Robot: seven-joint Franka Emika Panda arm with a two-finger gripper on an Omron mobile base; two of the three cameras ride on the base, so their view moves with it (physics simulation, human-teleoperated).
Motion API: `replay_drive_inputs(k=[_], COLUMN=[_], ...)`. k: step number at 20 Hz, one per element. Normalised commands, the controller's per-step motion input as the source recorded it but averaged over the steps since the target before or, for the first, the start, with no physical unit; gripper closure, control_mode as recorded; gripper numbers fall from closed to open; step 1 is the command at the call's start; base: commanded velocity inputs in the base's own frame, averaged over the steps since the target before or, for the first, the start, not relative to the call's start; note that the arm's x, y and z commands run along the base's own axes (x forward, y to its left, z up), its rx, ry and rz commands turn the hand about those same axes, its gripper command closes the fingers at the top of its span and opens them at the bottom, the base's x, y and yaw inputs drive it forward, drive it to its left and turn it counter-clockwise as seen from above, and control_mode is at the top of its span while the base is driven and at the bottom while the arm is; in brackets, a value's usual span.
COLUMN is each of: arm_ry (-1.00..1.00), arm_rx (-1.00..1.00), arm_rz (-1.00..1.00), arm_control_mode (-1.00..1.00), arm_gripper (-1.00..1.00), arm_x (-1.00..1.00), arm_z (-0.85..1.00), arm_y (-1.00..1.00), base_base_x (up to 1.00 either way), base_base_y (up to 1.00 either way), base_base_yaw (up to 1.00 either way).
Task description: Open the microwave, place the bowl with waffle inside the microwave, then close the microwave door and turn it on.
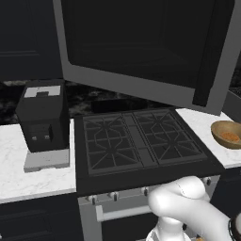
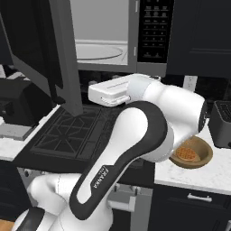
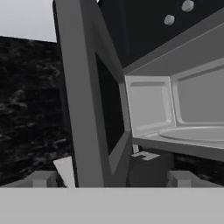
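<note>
The microwave [image 2: 117,36] hangs above the stove [image 1: 136,141] with its door swung wide open. In the right base view the light grey interior shows at 12 o'clock, with the round turntable plate [image 2: 101,52] lying on its floor and the black button panel [image 2: 152,31] just to its 3 o'clock side. The microwave door [image 1: 141,47] stands out over the burners; in the left base view it spans the upper part of the picture, its dark vertical handle bar [image 1: 207,70] at the 3 o'clock end.

The bowl [image 2: 200,155] sits on the white marble table [image 2: 198,178] beside the stove, at about 4 o'clock in the right base view, partly hidden behind the arm's elbow. The waffle [image 2: 187,154] lies inside it. In the left base view the bowl is at 3 o'clock, at the right edge.

The pincer [image 3: 112,178] is spread fully wide and holds nothing; its two fingertips [image 3: 41,178] rise at 6 o'clock in the hand view, one on each side of the door's lower edge, apart from it. The hand points toward the open cavity, which shows at 3 o'clock there.

A small black boxy appliance [image 1: 42,120] with a grey top stands on the table at 9 o'clock in the left base view. A dark toaster [image 2: 221,124] sits near the bowl at 3 o'clock in the right base view.
</note>
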Motion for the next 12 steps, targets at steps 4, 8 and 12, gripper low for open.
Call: replay_drive_inputs(k=[4, 8, 12], arm_ry=[-0.02, 0.0, 0.0], arm_rx=[0.0, 0.0, 0.0], arm_rz=[0.11, 0.01, 0.03], arm_control_mode=[-1.0, -1.0, -1.0], arm_gripper=[-1.0, -1.0, -1.0], arm_x=[0.29, 0.37, 0.32], arm_z=[-0.09, -0.07, -0.14], arm_y=[0.23, 0.43, 0.31], base_base_x=[0.0, 0.0, 0.0], base_base_y=[0.0, 0.0, 0.0], base_base_yaw=[0.0, 0.0, 0.0])
